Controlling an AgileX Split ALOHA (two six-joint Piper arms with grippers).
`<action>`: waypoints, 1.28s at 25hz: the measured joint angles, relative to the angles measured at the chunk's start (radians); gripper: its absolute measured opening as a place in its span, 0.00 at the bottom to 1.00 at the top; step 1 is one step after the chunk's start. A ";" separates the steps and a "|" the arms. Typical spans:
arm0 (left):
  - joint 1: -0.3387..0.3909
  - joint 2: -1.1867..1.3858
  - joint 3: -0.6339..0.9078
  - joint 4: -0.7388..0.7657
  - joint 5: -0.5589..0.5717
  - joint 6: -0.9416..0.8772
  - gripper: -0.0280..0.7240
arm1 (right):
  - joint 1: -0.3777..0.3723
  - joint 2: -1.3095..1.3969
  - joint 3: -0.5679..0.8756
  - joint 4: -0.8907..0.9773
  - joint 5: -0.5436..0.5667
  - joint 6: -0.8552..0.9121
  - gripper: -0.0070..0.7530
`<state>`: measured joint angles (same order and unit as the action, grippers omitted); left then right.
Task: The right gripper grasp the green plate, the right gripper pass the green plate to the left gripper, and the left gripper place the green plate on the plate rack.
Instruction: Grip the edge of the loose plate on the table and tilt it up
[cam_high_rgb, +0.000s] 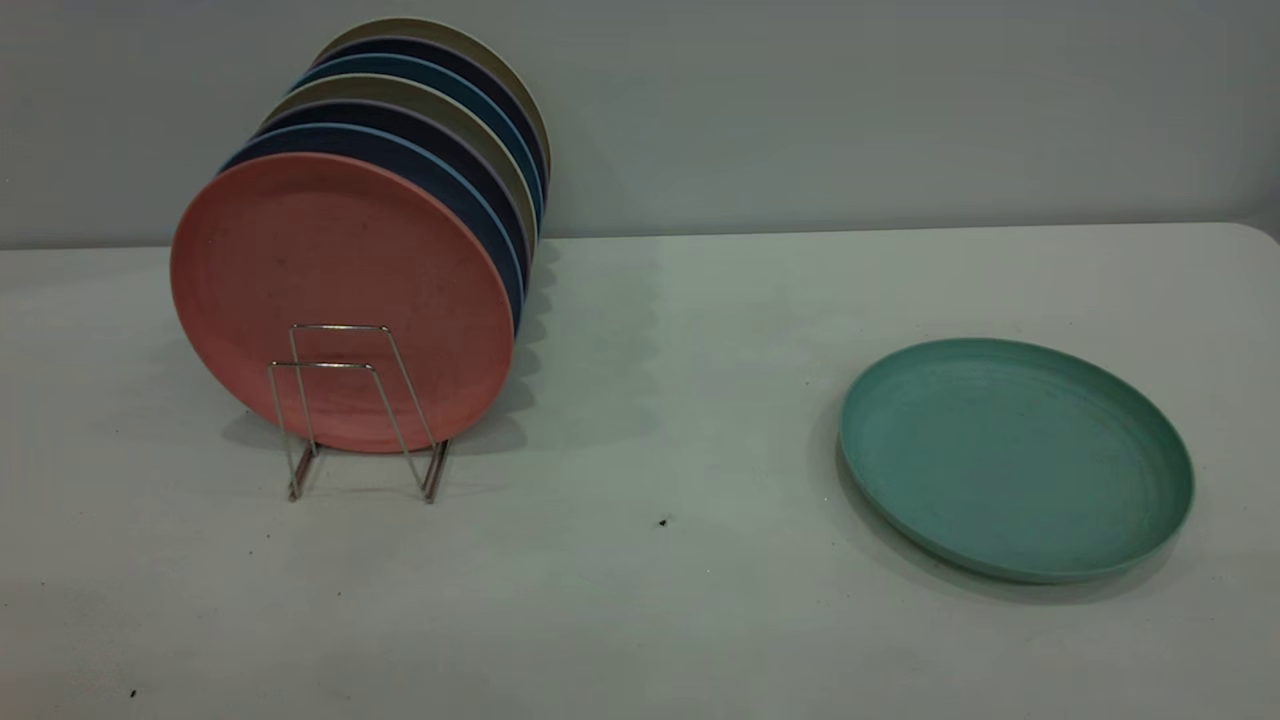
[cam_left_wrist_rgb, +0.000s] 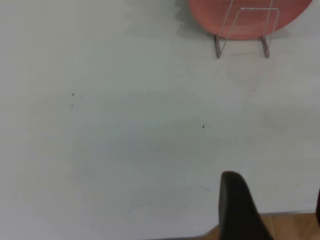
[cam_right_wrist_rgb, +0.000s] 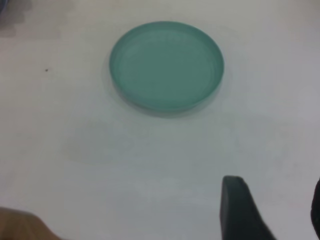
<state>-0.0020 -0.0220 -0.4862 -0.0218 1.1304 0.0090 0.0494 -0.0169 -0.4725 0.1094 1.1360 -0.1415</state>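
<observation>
On the desk's left side we see the plate rack crowded with upright plates, a salmon-pink plate at the front and blue plates behind. Our left tool hangs over bare desk, well apart from the rack, jaws spread wide and empty. Further right, the green plate lies flat, hollow side up, alone on the desk. Our right tool hovers short of it, the plate straight ahead of its fingers, and is by our judgement much the nearer arm. Its jaws stand wide, holding nothing, so the reach forward to the near rim comes first
</observation>
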 joint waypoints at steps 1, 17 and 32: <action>0.000 0.000 0.000 0.000 0.000 0.000 0.58 | 0.000 0.000 0.000 0.000 0.000 0.000 0.49; 0.000 0.000 0.000 0.000 0.000 0.000 0.58 | 0.000 0.006 -0.002 0.001 -0.003 0.020 0.50; 0.000 0.756 -0.339 0.000 -0.276 0.079 0.73 | 0.000 0.729 -0.179 0.142 -0.358 -0.063 0.73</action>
<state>-0.0020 0.7335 -0.8248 -0.0218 0.8548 0.0878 0.0494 0.7121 -0.6515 0.2513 0.7785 -0.2047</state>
